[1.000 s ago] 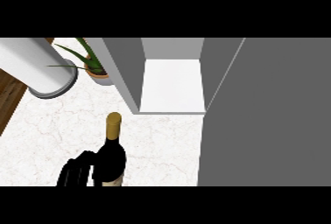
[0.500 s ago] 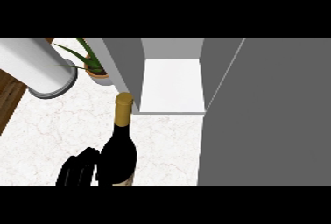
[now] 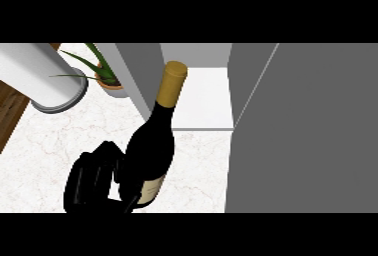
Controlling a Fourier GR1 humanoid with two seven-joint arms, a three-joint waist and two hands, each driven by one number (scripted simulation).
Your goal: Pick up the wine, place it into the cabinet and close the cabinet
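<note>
Left hand [image 3: 88, 181] was curled round the wine [image 3: 150, 150], which was tilted with its cork end toward the open cabinet [image 3: 208, 100]. Plant [image 3: 105, 76] stood just left of the cabinet.

My left hand [image 3: 92, 180] is over the counter [image 3: 44, 150], curled round the wine bottle [image 3: 151, 150] just to its right. The bottle leans forward, its neck before the cabinet [image 3: 203, 100] ahead-right of the hand. The cabinet door [image 3: 310, 130] stands farther right. Ahead of the hand, a potted plant [image 3: 107, 80] stands beside the cabinet, with a cylinder [image 3: 40, 75] to its left.
</note>
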